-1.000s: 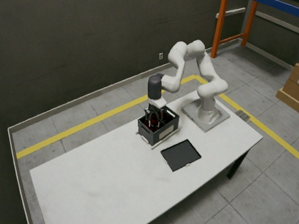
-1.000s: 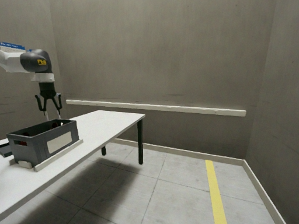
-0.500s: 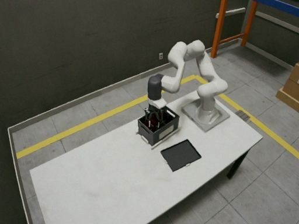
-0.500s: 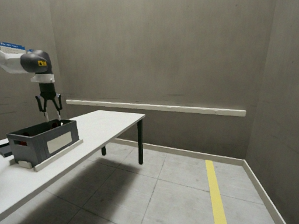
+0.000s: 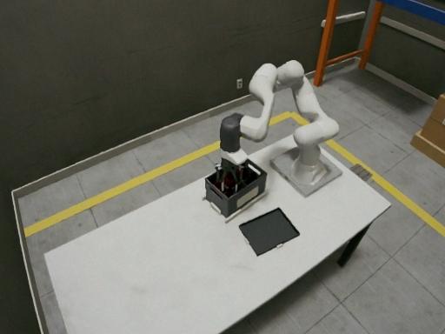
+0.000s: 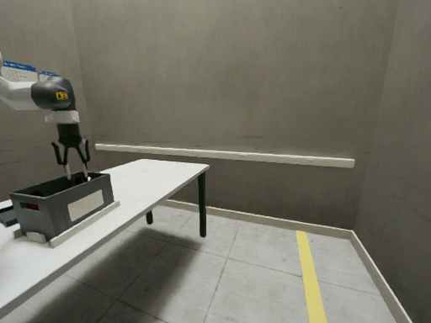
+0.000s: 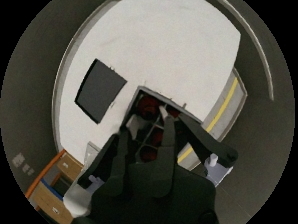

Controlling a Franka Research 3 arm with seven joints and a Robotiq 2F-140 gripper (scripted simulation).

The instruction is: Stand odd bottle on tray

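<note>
Cream blank label, crate [image 5: 218,200] [image 6: 41,219] [image 7: 131,104] side.

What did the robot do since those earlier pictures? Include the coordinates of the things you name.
The end effector [image 5: 228,187] [image 6: 77,177] [image 7: 148,115] came down slightly toward the bottles in the crate [image 5: 217,201] [image 6: 60,212] [image 7: 170,101]. Its fingers stand apart, with no bottle visibly taken hold of or let go. The crate and tray [image 5: 269,230] [image 6: 7,216] [image 7: 100,92] stayed put.
</note>
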